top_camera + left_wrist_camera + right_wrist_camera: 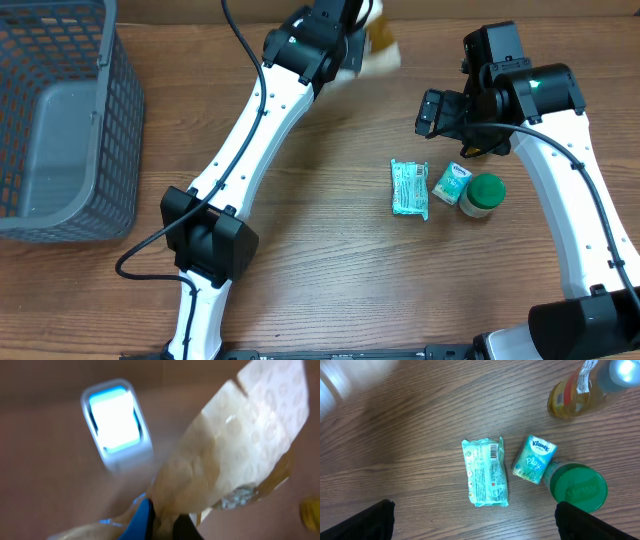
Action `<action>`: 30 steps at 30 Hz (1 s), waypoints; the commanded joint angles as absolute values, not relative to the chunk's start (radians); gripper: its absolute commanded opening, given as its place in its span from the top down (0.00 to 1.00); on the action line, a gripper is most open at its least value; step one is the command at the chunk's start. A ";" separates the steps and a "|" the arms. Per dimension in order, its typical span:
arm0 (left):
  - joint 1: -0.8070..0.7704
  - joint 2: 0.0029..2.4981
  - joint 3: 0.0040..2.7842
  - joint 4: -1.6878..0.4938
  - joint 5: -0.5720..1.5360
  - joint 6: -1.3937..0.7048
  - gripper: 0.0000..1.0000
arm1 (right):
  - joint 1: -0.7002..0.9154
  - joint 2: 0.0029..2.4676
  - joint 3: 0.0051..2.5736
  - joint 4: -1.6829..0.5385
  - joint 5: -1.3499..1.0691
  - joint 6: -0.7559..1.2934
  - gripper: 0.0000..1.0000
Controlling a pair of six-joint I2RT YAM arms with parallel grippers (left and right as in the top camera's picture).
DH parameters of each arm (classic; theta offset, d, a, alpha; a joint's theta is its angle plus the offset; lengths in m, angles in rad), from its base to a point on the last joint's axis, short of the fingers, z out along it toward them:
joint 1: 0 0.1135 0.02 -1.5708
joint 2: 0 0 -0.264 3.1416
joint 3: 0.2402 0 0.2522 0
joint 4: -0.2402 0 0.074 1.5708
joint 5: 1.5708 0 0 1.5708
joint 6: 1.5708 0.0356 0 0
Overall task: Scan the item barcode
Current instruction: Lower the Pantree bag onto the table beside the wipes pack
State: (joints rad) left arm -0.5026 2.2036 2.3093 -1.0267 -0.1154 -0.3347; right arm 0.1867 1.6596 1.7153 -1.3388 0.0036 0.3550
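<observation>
Left gripper point(162, 521) first: jaws squeezed together on the bottom edge of the cream packet point(235, 445), a blue finger pad point(142, 519) on one side and a dark one on the other; the packet fans up and away from the pinch, pale, printed with small rings, and smeared by motion blur; just beside it in the left wrist view sits a white device point(116, 425) with a brightly lit window, apart from the packet; from overhead that cream packet point(380, 52) shows at the far edge of the table point(330, 270), held at the tip of the left arm, which reaches diagonally up the middle; over to the right gripper point(475, 512): jaws spread wide with nothing between them, hovering above the wood; below it lie a green and white wrapper point(485, 472) with its barcode facing up, a Kleenex pack point(534, 459) just beside that, and a green-lidded jar point(577, 490) touching the Kleenex pack; an amber bottle point(572, 392) lies further off at the top right of that view; a grey mesh basket point(115, 120) stands at the table's left end, well apart from everything else
</observation>
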 commanded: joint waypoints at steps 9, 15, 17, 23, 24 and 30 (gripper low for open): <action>-0.512 2.222 2.169 -1.260 0.215 -0.505 0.96 | 0.189 1.645 1.721 -1.336 0.001 0.350 0.00; -0.512 2.222 2.011 -1.226 0.242 -0.638 0.96 | 0.189 1.645 1.721 -1.336 0.001 0.350 0.00; -0.512 2.222 1.964 -1.213 0.270 -0.670 0.96 | 0.189 1.645 1.721 -1.336 0.001 0.350 0.00; -0.512 2.222 1.864 -1.179 0.315 -0.715 0.96 | 0.189 1.645 1.721 -1.336 0.001 0.350 0.00; -0.512 2.222 1.851 -1.169 0.315 -0.725 0.96 | 0.189 1.645 1.721 -1.336 0.001 0.350 0.00; -0.514 2.222 1.823 -1.156 0.403 -0.801 0.55 | 0.189 1.645 1.721 -1.336 0.001 0.350 0.00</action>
